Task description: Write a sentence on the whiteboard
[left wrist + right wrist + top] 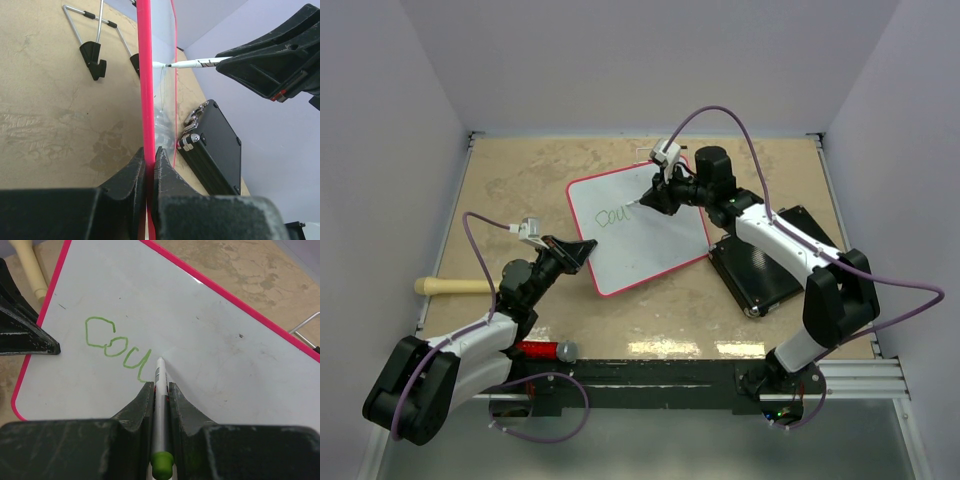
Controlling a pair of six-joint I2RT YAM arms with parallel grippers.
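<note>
One whiteboard (642, 232), glossy white with a thin red rim and rounded corners, sits askew in the middle of the sandy, mottled table (520, 180). A wire stand with black feet (92, 55) shows at its back. The left gripper (150, 156) is clamped on the board's left rim, matte black fingers pressed flat on either side. The right gripper (160, 390) is clenched around one slim silvery marker (159, 410) with a green end cap, its tip touching the board just after green handwriting (116, 346) that reads roughly "Cou". One closed black hard case (760, 268) with metal latches lies by the table's right edge, just beside the board's right corner. A cream cylindrical handle (450, 287) lies at the left edge, and a red cylinder with a grey end (545, 350) at the near edge.
</note>
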